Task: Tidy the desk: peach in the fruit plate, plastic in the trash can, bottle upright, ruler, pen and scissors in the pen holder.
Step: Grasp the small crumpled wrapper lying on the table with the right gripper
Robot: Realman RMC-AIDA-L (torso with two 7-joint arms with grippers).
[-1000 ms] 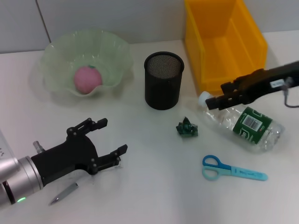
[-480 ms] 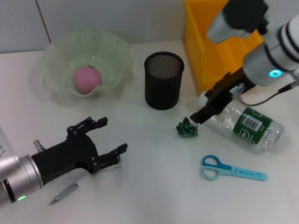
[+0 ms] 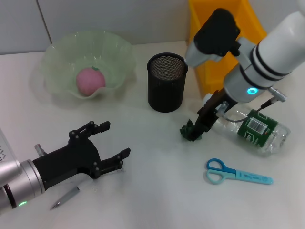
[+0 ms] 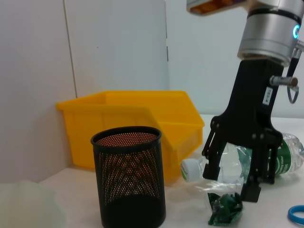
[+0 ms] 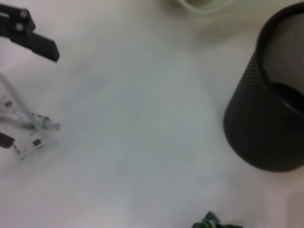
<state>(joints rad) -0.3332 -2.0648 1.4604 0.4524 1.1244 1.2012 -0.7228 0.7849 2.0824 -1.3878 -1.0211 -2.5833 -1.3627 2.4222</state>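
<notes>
The crumpled green plastic (image 3: 190,131) lies on the desk between the black mesh pen holder (image 3: 167,82) and the lying clear bottle (image 3: 252,126). My right gripper (image 3: 196,128) is open right over the plastic, fingers astride it; the left wrist view shows this too, gripper (image 4: 231,187) above plastic (image 4: 225,207). The pink peach (image 3: 89,80) sits in the green fruit plate (image 3: 59,50). Blue scissors (image 3: 237,175) lie at the front right. My left gripper (image 3: 116,138) is open at the front left, over a clear ruler (image 5: 23,129), with the pen (image 3: 66,196) beside it.
A yellow bin (image 3: 228,40) stands at the back right, behind the bottle. The pen holder (image 5: 270,118) stands close to the plastic (image 5: 213,222) in the right wrist view. A wall runs along the back of the desk.
My right arm has swung from above the bottle's cap leftward and down onto the green plastic. The left arm and the other things have not moved.
</notes>
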